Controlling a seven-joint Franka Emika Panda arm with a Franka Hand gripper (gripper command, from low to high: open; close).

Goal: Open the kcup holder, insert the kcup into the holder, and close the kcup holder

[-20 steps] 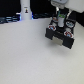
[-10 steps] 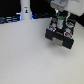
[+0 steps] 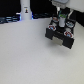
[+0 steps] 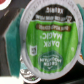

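Note:
The kcup holder [image 3: 56,34] is a black boxy unit at the exterior view's right, with its tray [image 3: 66,39] pulled out and pods with red and blue tops in the slots. My gripper [image 3: 60,12] hangs over the back of the holder, shut on the kcup [image 3: 61,17], whose green top shows just below the fingers. In the wrist view the kcup [image 4: 50,42] fills the picture: a round green lid with a white rim, held very close to the camera. My fingers show at the left and right edges.
A white upright object [image 3: 25,8] with a blue glow stands at the back, on the exterior view's left. Dark items [image 3: 7,19] line the back edge. The white table [image 3: 25,55] spreads in front of the holder.
My gripper has come up slightly over the holder with the kcup still in it. The holder and its tray have not moved.

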